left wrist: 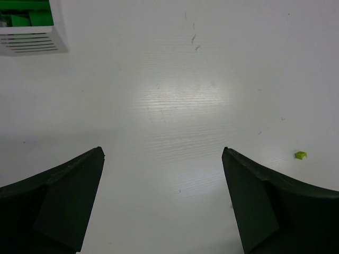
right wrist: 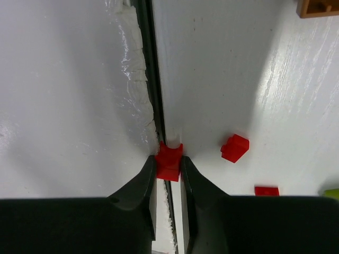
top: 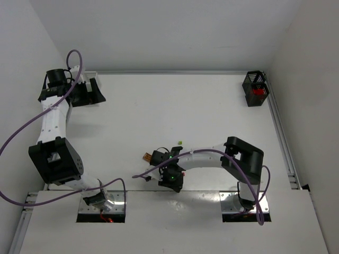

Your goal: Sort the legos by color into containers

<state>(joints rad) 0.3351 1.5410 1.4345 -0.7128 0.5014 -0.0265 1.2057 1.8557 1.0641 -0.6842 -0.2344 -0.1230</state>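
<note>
Table [top: 175, 106]: hard, smooth, white. Black bin [top: 255, 89] sits in the far right corner with red showing inside. White bin [left wrist: 32, 41] is far left, only a corner in the left wrist view, green pieces in it. Both look stiff and light, likely to slide if bumped.

Left gripper [left wrist: 163, 153] is spread wide with nothing between the fingers, over bare table near the white bin. Right gripper [right wrist: 169, 168] is pinched on a red brick [right wrist: 169, 154] at the dark seam [right wrist: 152, 79] by the near table edge.

The brick looks tiny, rigid, very light, slick plastic. Flat opposite sides are the place to hold; a corner pinch would probably squirt it out.

Loose nearby: second red brick [right wrist: 234, 147], flat red piece [right wrist: 266, 191], orange brick [right wrist: 318, 7] cut off by the frame, lime brick [left wrist: 301, 155].

Hidden: the held brick's underside and how deep it sits in the seam. The top view is too small to show the pinch.
</note>
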